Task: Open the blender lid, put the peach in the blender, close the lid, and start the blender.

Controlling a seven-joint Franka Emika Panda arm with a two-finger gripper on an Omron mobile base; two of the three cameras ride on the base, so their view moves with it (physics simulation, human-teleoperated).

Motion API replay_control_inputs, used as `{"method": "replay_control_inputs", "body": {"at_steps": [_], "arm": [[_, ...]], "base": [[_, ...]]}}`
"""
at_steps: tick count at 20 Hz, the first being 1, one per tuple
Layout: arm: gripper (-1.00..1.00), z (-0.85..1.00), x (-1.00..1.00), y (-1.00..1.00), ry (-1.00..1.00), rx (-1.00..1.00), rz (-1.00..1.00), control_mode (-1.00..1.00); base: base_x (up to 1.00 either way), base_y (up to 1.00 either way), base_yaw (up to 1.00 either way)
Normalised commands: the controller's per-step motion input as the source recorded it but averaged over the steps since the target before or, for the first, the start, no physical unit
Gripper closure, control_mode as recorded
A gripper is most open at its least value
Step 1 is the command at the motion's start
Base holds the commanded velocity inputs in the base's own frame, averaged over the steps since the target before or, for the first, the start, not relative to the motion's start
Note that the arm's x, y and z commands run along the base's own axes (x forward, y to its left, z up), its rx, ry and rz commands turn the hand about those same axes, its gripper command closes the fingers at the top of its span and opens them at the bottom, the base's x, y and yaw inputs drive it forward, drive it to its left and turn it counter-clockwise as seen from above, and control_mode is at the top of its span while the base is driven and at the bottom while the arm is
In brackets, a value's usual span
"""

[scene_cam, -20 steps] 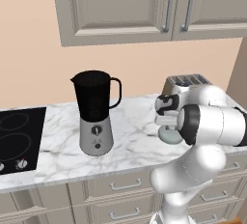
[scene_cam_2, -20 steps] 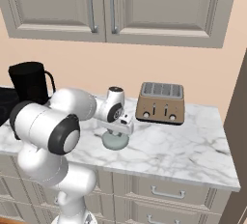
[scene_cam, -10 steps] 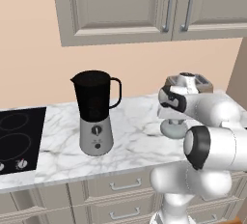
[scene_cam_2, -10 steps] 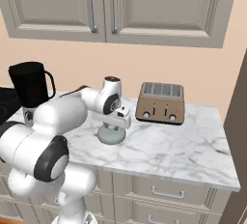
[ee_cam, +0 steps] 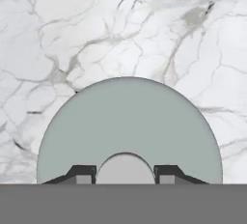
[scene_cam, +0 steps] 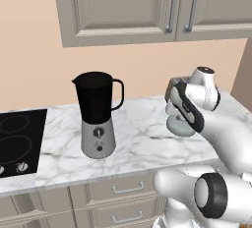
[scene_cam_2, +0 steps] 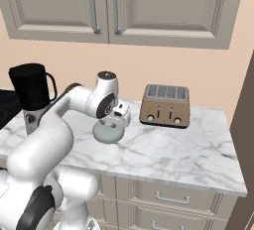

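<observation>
- I see the marble surface [scene_cam: 142, 138] carrying everything, with a black cooktop [scene_cam: 17, 141] at its left end.
- The blender [scene_cam: 97, 116] stands upright beside the cooktop, its dark jar open at the top, no cap on it.
- The bronze toaster [scene_cam_2: 165, 105] sits near the back wall, well apart from the blender.
- The blender lid [ee_cam: 129, 130] is held just above the surface between blender and toaster, just beside the toaster.
- My pincer [ee_cam: 125, 172] is directly above the lid, fingers [ee_cam: 83, 174] clamped on its small top knob.
</observation>
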Motion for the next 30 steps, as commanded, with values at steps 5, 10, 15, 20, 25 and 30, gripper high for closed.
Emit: {"method": "replay_control_inputs", "body": {"at_steps": [5, 10, 15, 20, 25, 30], "arm": [[1.00, 1.00, -0.44, 0.54, -0.19, -0.02, 0.06, -1.00], [1.00, 0.98, -0.28, 0.83, -0.07, -0.06, 0.04, -1.00], [1.00, 0.99, -0.29, 0.80, -0.03, -0.08, 0.02, -1.00], [1.00, 1.00, -0.34, 0.63, -0.02, -0.11, 0.00, -1.00], [1.00, 1.00, -0.38, 0.60, 0.00, -0.10, 0.00, -1.00], [1.00, 1.00, -0.22, 0.60, 0.00, -0.08, 0.00, -1.00]], "base": [[0.00, 0.00, 0.00], [0.00, 0.00, 0.00], [0.00, 0.00, 0.00], [0.00, 0.00, 0.00], [0.00, 0.00, 0.00], [0.00, 0.00, 0.00]]}}
